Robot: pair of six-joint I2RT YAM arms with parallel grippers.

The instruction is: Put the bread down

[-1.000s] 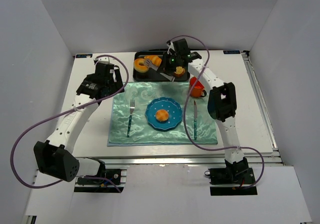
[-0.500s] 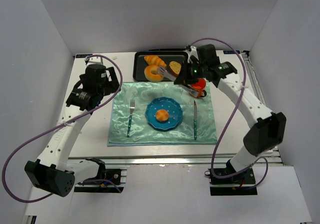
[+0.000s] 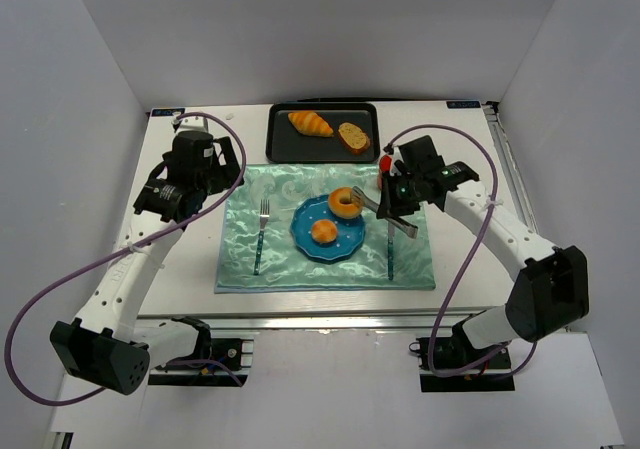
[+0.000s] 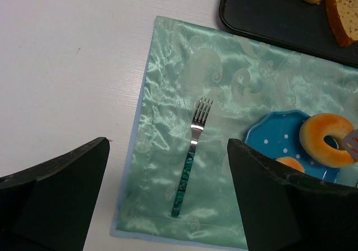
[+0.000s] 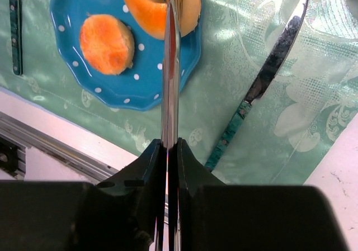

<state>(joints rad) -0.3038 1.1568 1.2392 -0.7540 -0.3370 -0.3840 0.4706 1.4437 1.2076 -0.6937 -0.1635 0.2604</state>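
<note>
A ring-shaped bread (image 3: 345, 202) is pinched at its right edge by metal tongs (image 3: 385, 214) over the back of the blue dotted plate (image 3: 325, 248). My right gripper (image 3: 396, 207) is shut on the tongs (image 5: 170, 66); the wrist view shows the ring bread (image 5: 142, 8) over the plate (image 5: 112, 89). I cannot tell whether the ring rests on the plate. A small round bun (image 3: 323, 231) lies on the plate. My left gripper (image 4: 166, 145) hangs open to the left of the fork (image 4: 193, 161), holding nothing; it is at the placemat's left in the top view (image 3: 165, 199).
A black tray (image 3: 285, 147) at the back holds a croissant (image 3: 311, 122) and a bread slice (image 3: 353, 136). A red cup (image 3: 383, 167) peeks out behind my right wrist. On the green placemat (image 3: 240, 254) lie a fork (image 3: 261, 234) and a knife (image 3: 390, 257).
My right arm has swung from the tray toward me, carrying the ring bread in the tongs to the plate. The left arm shifted a second ago and has since held still.
</note>
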